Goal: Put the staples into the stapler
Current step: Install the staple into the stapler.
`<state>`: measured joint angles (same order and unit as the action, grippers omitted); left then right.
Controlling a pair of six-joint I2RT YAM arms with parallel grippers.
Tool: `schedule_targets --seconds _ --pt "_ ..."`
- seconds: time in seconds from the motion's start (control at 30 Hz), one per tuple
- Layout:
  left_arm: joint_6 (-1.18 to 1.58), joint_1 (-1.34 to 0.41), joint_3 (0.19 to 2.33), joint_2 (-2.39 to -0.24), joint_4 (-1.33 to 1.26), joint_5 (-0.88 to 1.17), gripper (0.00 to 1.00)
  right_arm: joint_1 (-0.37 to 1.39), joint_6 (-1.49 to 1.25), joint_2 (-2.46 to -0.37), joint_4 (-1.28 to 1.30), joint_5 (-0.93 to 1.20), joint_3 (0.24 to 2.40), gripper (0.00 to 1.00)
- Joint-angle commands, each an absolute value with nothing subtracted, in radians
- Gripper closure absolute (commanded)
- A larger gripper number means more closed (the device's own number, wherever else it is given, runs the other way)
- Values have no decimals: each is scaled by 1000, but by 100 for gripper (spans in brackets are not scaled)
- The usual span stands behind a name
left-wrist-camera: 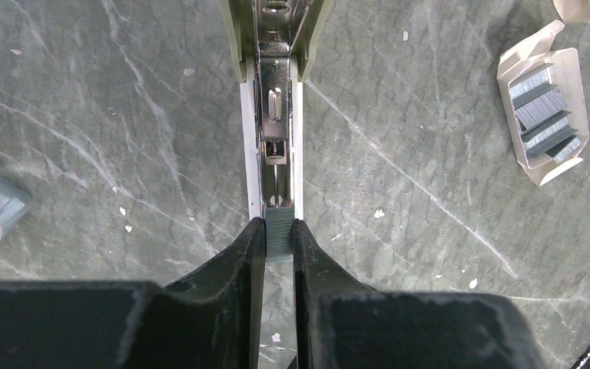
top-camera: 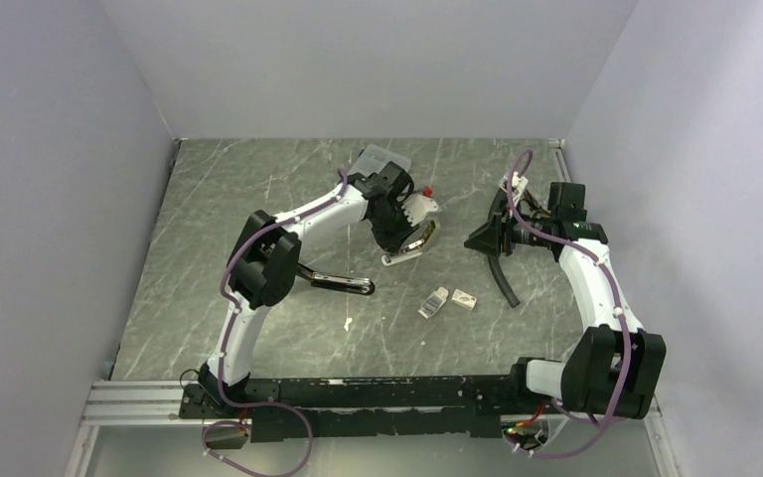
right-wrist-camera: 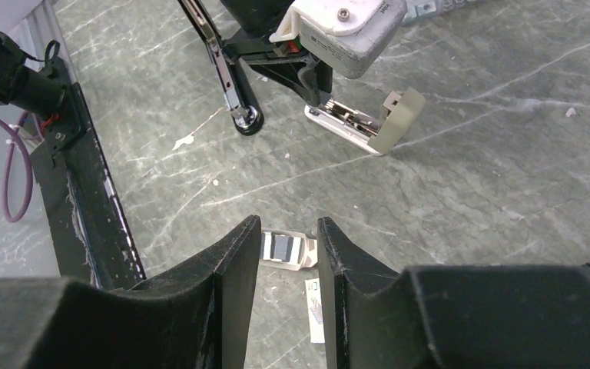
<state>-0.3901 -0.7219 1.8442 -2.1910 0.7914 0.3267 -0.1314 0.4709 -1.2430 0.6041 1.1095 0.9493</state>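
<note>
The stapler [top-camera: 413, 242] lies open on the grey marble table, its cream lid swung up. In the left wrist view its bare metal magazine channel [left-wrist-camera: 276, 115] runs straight away from my left gripper [left-wrist-camera: 279, 223]. That gripper is shut on a short grey strip of staples [left-wrist-camera: 280, 246], held at the near end of the channel. The open white tray [left-wrist-camera: 545, 115] with more staples lies to the right, its sleeve [top-camera: 465, 300] beside it. My right gripper [right-wrist-camera: 288, 227] hangs open and empty above the tray [right-wrist-camera: 280, 248], away from the stapler [right-wrist-camera: 361, 123].
A clear compartment case [top-camera: 382, 159] sits behind the left gripper [top-camera: 399, 234]. A long black and chrome object [top-camera: 336, 283] lies left of the stapler. A black hose [top-camera: 503, 280] hangs below the right gripper [top-camera: 484, 240]. Small white scraps dot the table.
</note>
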Motion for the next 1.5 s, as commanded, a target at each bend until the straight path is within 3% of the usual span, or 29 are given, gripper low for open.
schedule_targets --seconds 0.0,1.47 --pt "-391 -719 1874 -2212 787 337 80 -137 494 -1241 608 1151 981 63" --pt "-370 -742 1843 -2196 772 301 80 -137 497 -1244 611 1153 984 63"
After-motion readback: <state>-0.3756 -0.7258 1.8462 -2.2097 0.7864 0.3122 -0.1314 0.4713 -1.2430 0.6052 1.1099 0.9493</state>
